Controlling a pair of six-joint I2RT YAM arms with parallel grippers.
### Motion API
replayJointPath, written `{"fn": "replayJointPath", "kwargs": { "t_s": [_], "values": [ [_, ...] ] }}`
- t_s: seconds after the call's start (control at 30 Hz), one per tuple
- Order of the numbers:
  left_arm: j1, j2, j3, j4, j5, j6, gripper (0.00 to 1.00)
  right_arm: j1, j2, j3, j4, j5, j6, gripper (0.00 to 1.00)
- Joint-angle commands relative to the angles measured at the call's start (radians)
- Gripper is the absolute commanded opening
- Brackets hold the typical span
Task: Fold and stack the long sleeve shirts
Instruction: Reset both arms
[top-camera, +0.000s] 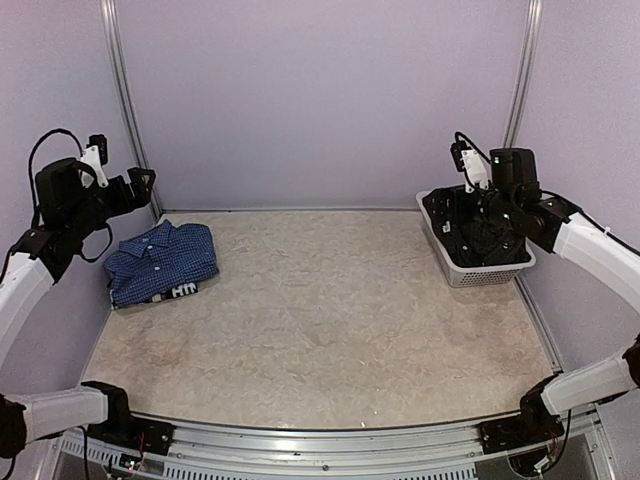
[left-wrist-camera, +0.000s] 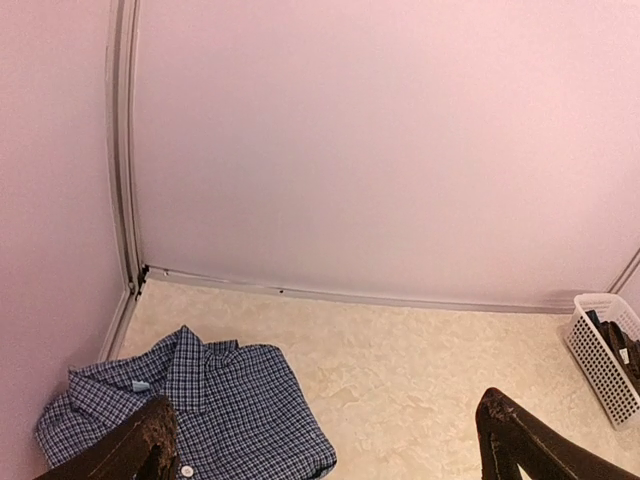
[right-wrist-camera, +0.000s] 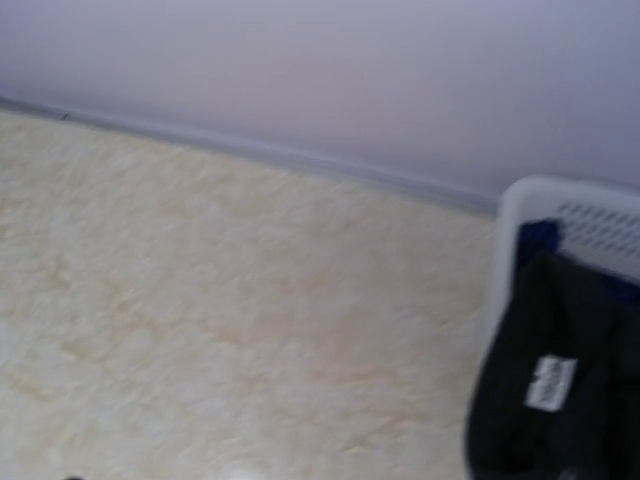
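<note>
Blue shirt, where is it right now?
In the top view the blue shirt lies folded at the far left corner of the table, right across from the white basket on the far right.

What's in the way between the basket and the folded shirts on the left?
Nothing visible lies on the table between the white basket and the blue shirt. The left gripper hangs open, raised near the shirt's far-left side, not between the two.
</note>
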Motion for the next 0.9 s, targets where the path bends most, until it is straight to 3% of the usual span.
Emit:
{"fn": "replayJointPath", "kwargs": {
  "t_s": [0.0, 0.2, 0.87],
  "values": [
    [-0.099, -0.063, 0.000, 0.048, -0.219, 0.111, 0.99, -0.008, -0.079, -0.004, 0.036, 0.103, -0.063, 1.00],
    [-0.122, -0.105, -0.068, 0.081, -0.268, 0.112, 0.99, -0.007, -0.127, -0.079, 0.131, 0.140, -0.088, 1.00],
    [-0.124, -0.099, -0.079, 0.067, -0.270, 0.110, 0.99, -0.007, -0.092, -0.067, 0.130, 0.138, -0.077, 0.99]
  ]
}}
